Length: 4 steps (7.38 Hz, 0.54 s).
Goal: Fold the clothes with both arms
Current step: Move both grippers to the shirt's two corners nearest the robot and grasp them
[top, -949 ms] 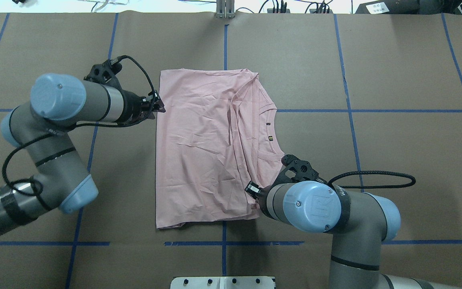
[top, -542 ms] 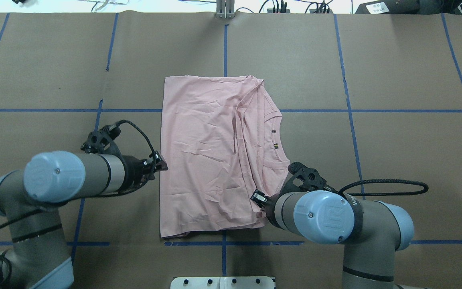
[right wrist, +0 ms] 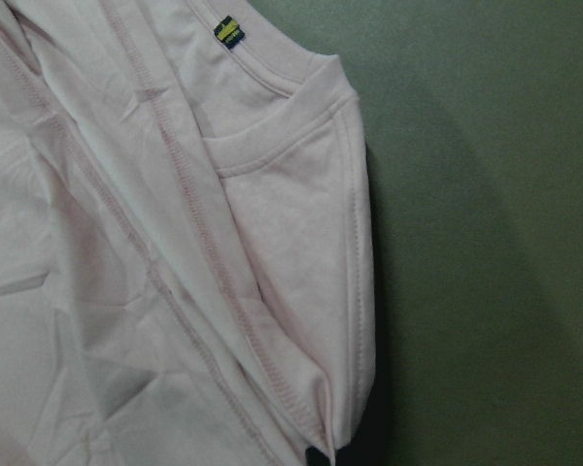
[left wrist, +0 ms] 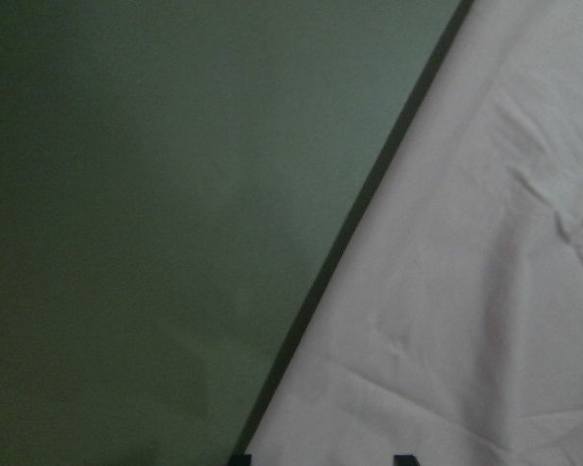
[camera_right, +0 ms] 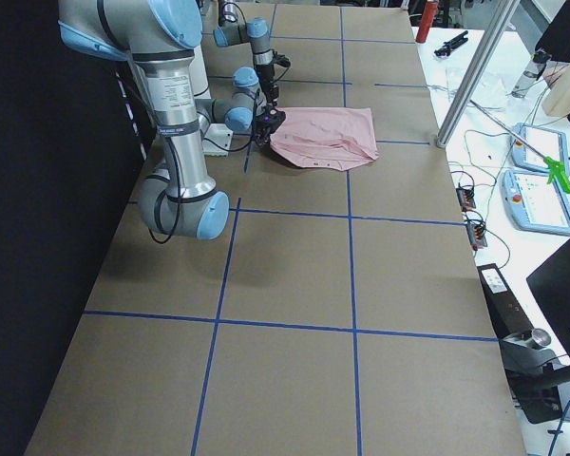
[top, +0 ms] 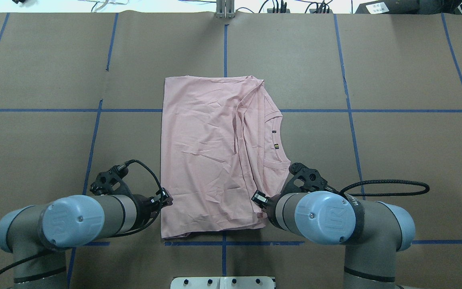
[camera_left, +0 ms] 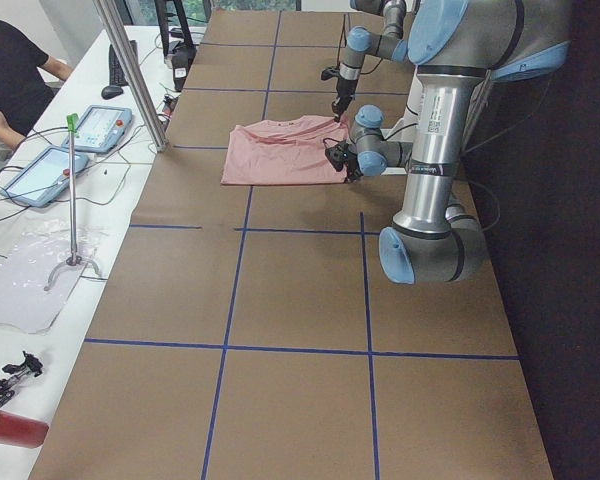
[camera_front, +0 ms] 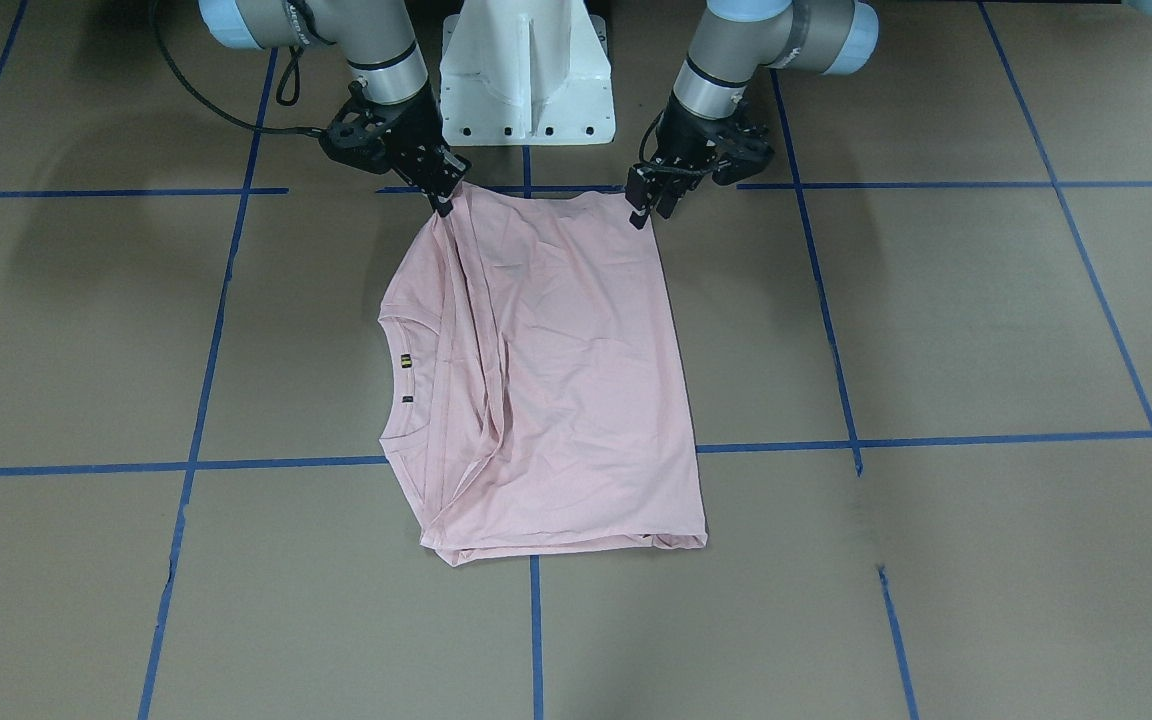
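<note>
The light pink T-shirt [top: 207, 152] lies folded into a tall rectangle on the brown table, collar and neck label [top: 275, 145] on its right side. It also shows in the front view [camera_front: 556, 380]. My left gripper [top: 166, 199] is at the shirt's near left corner, low to the table. The left wrist view shows the shirt's edge [left wrist: 466, 291] between two parted fingertips. My right gripper [top: 260, 202] is at the near right corner, shut on the folded layers by the collar [right wrist: 301, 126]. In the front view the left gripper [camera_front: 643, 205] is on the right and the right gripper [camera_front: 444, 195] on the left.
The white pedestal base [top: 223, 282] stands at the near edge between the arms. Blue tape lines [top: 347, 110] cross the table. A metal post [top: 225, 10] stands at the far edge. Teach pendants [camera_left: 100, 125] and a seated person [camera_left: 5, 75] are beyond it.
My left arm swung from the shirt's far left edge back along that edge to its near left corner. The shirt and my right gripper first shifted slightly right, then stayed still.
</note>
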Motion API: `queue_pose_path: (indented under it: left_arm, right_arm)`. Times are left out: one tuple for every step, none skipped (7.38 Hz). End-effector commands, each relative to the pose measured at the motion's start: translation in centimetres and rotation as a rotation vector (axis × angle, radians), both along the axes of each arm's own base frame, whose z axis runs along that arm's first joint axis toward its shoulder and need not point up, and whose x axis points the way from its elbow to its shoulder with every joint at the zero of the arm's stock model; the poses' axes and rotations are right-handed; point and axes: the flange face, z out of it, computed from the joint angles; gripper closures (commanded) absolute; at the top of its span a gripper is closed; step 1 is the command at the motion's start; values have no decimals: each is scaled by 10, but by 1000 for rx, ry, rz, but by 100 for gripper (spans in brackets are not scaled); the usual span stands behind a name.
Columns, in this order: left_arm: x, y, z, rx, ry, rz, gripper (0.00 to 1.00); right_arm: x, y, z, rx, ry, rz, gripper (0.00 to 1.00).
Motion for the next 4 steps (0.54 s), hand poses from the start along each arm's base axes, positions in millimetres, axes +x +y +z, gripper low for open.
queue_pose_path:
  left_arm:
    - [10, 19, 6, -13, -17, 29, 45]
    - [10, 19, 4, -12, -12, 29, 55]
    - [12, 20, 5, -12, -15, 32, 58]
    - [13, 24, 5, -13, -18, 38, 58]
  right_arm:
    - [0, 0, -1, 0, -1, 0, 100]
    - [0, 0, -1, 0, -1, 0, 100]
    - [0, 0, -1, 0, -1, 0, 100]
    - [0, 0, -1, 0, -1, 0, 100]
